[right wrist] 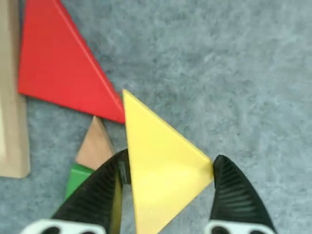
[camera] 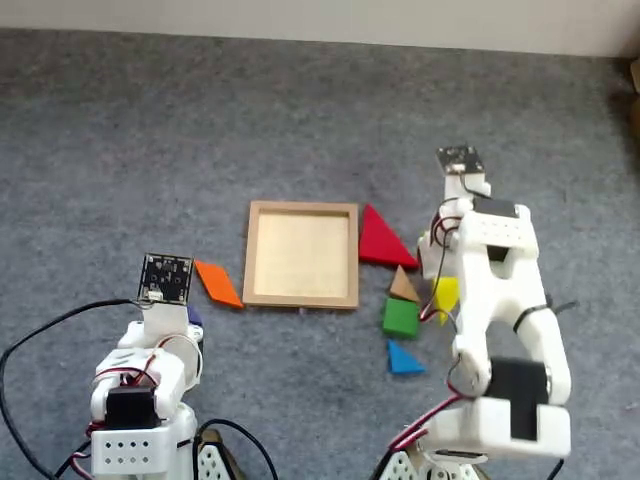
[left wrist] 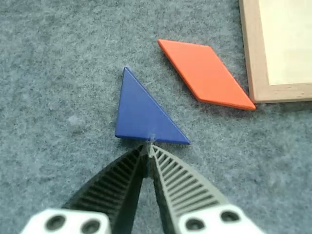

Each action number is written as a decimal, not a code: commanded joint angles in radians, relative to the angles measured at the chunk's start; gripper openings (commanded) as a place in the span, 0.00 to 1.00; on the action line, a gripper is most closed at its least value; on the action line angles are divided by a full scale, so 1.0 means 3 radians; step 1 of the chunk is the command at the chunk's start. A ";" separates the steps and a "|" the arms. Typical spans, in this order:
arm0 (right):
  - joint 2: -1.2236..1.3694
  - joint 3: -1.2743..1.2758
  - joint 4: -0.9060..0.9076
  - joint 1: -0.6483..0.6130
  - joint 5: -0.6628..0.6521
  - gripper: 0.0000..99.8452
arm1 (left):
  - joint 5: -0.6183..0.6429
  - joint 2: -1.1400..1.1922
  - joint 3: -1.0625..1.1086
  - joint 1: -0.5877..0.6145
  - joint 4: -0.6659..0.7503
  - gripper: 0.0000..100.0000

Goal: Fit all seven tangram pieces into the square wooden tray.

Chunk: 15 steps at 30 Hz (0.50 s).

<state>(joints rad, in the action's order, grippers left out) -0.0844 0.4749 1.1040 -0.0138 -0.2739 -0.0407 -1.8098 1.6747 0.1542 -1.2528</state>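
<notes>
Though the yellow triangle looks light, stiff and slick-faced, the right gripper clamps it by its edges, near the tray, not inside. Left gripper closed, tips touching the blue triangle.

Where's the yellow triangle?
In the right wrist view, the yellow triangle sits in the right gripper, beside the red triangle and the brown triangle.
</notes>
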 commanded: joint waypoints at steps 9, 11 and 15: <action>-0.0448 -0.0141 0.0350 -0.0708 0.0338 0.13 | 0.0031 -0.0003 0.0069 0.0028 -0.0010 0.03; -0.0422 -0.0248 0.0355 -0.0959 0.0419 0.13 | 0.0031 -0.0003 0.0069 0.0028 -0.0010 0.03; -0.0442 -0.0437 0.0376 -0.1332 0.0644 0.13 | 0.0031 -0.0003 0.0069 0.0028 -0.0010 0.03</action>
<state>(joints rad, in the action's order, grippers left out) -0.1734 0.4242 1.2052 -0.3437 -0.1281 -0.0407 -1.8098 1.6747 0.1542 -1.2528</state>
